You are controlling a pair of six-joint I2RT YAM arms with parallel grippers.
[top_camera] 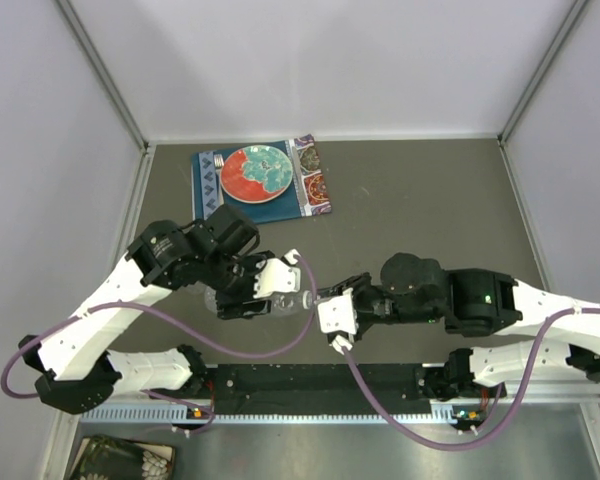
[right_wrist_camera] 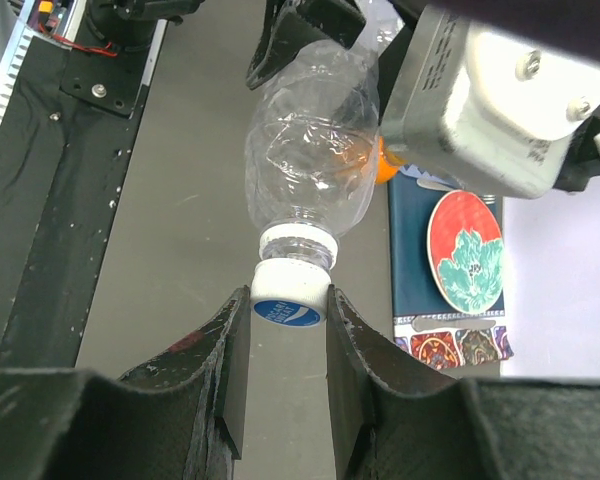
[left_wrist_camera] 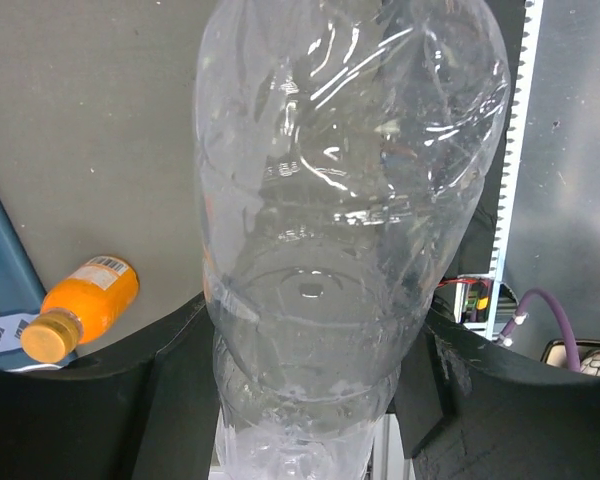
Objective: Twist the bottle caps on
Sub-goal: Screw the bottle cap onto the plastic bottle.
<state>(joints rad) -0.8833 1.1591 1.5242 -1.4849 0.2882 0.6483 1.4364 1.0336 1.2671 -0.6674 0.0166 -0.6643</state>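
The clear water bottle (top_camera: 292,300) hangs on its side above the counter (top_camera: 430,200), a little toward 7 o'clock of the counter's middle in the overhead view, bridged between the two arms. The left pincer (left_wrist_camera: 305,400) is clamped around its body, one finger on each flank. The thin walls look dented, so the bottle is probably empty, light and soft, and likely to buckle or twist under a hard squeeze. The stiffer ribbed part of the body looks the safest hold. The right pincer (right_wrist_camera: 287,320) is closed on the white cap (right_wrist_camera: 290,287) at the bottle's mouth. Small and smooth, the cap could slip while turning. A capped orange bottle (left_wrist_camera: 92,295) lies at 8 o'clock in the left wrist view.
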